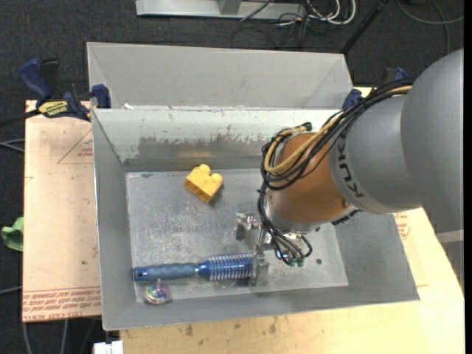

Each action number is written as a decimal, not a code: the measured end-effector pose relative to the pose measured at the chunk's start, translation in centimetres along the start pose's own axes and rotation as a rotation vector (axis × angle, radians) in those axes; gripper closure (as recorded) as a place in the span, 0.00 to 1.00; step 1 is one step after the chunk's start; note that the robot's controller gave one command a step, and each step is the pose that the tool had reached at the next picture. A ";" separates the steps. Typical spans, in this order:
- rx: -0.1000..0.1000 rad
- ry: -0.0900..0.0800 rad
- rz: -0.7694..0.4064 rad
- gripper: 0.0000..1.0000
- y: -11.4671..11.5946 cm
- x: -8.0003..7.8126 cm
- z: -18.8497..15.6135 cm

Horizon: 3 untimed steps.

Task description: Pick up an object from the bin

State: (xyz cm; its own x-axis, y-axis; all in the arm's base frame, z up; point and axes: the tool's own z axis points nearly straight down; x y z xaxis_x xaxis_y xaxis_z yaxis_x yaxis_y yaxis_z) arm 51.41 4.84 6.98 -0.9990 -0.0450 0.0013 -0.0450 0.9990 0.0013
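My gripper (252, 243) hangs low over the bin's floor, right of centre, under the orange wrist cover. It is open: one metal finger (243, 226) shows above and the other (260, 261) below, right at the bristle end of a blue brush (198, 271). The brush lies flat along the front of the bin, handle pointing left. Nothing shows between the fingers. A yellow block (203, 182) sits apart near the back wall, up and left of the gripper.
A small shiny round thing (157, 294) lies in the front left corner, just below the brush handle. The arm and its cables cover the right part of the bin floor.
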 end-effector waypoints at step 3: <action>0.000 -0.007 0.034 1.00 -0.4 -0.4 -15.2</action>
